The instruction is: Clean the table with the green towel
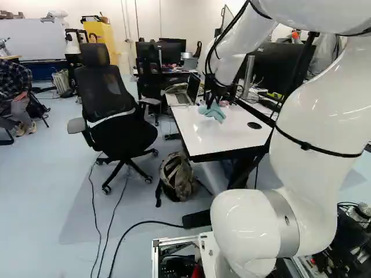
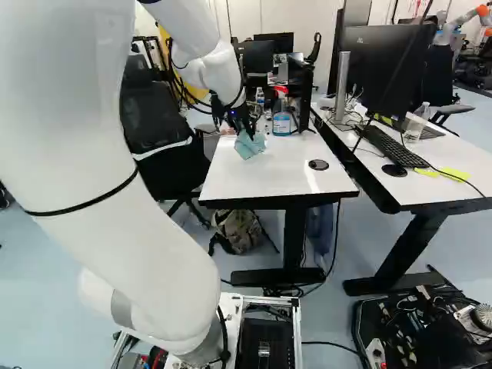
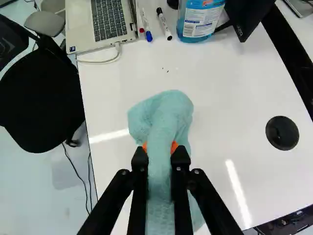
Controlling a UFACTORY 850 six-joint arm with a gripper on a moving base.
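Towel [image 3: 164,117] in hand [image 2: 247,134], labelled bottle [image 3: 199,19] ahead

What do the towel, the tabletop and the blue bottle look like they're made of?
The green towel looks like soft, matte fabric, perhaps microfiber: it bunches in rounded folds with a faintly textured surface. The tabletop seems a smooth, glossy white laminate, judging by its sharp light streaks, though painted board is possible. The bottle is probably clear plastic, with blue showing around its label.

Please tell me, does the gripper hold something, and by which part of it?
The gripper holds the green towel by a bunched fold between its orange pads; cloth extends both ahead and behind.
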